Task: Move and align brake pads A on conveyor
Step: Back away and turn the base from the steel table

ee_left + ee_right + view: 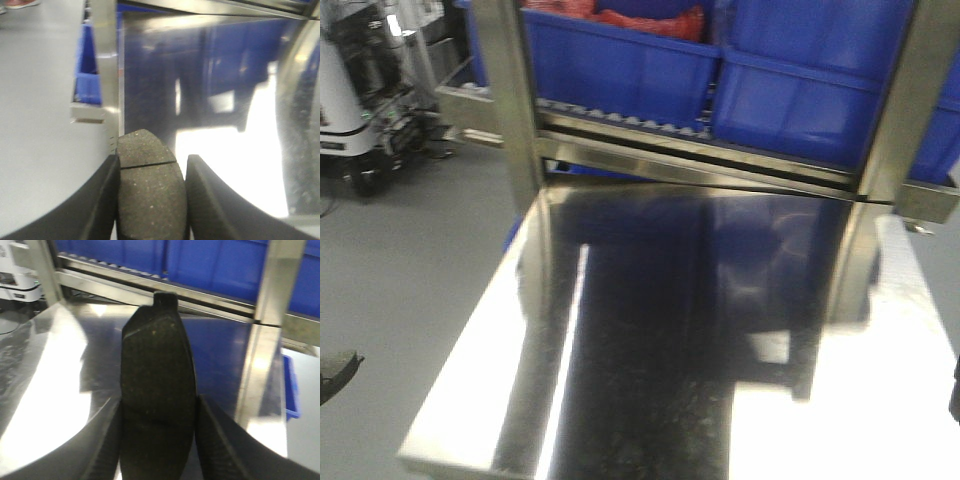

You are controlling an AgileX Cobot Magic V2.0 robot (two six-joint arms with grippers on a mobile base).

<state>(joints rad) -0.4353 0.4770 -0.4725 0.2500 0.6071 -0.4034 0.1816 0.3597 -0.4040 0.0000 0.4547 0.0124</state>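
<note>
In the left wrist view my left gripper (153,160) is shut on a brake pad A (150,195), a grey, speckled, oblong pad with a thin groove across it. It sticks out forward between the two black fingers (100,205), above the shiny steel table's left edge. In the right wrist view my right gripper (159,400) is shut on another brake pad A (157,370), very dark, with a small tab at its far end. It hangs over the steel table. Neither gripper shows in the front view. The conveyor is out of view.
A mirror-like stainless steel table (650,330) fills the front view. Behind it stands a steel rack with posts (510,100) and a roller shelf carrying blue bins (620,60). Grey floor lies to the left, with other equipment (360,90) at the far left.
</note>
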